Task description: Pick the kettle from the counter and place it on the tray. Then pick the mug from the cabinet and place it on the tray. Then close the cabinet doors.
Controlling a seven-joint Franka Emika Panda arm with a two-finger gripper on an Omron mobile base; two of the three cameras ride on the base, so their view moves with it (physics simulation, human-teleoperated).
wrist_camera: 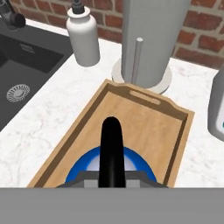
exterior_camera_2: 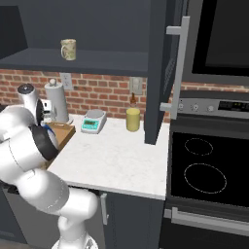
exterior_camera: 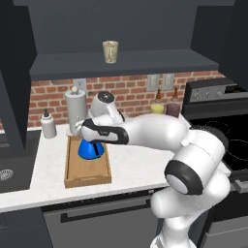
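Closest to the hand camera rose the black arched handle [wrist_camera: 111, 151] of the kettle [wrist_camera: 94, 165], its blue body sitting low inside the tray [wrist_camera: 173, 144], toward the tray's far half. From the left base view the kettle [exterior_camera: 91, 149] stood within the wooden tray [exterior_camera: 87, 177] on the counter [exterior_camera: 131, 162], with the gripper [exterior_camera: 92, 137] directly above it and its jaws nearly closed on the handle, so the pincer looked to be gripping the kettle. Whether the kettle's base rested fully on the tray floor or hung just over it could not be told. A tall grey cylinder with a ball top [exterior_camera: 75, 110] stood just behind the tray's far end, and a white soap bottle [exterior_camera: 48, 124] stood beside that, toward the sink [wrist_camera: 26, 70]. Up on the shelf of the open cabinet [exterior_camera: 126, 62] the mug [exterior_camera: 110, 51] waited, untouched, and the right-hand cabinet door [exterior_camera_2: 163, 73] stood swung out toward the stove. By my judgement the first step was at its close: the kettle was over or on the tray and only needed releasing. That release would call for opening the jaws and lifting straight up clear of the handle, then a long reach upward to the mug.
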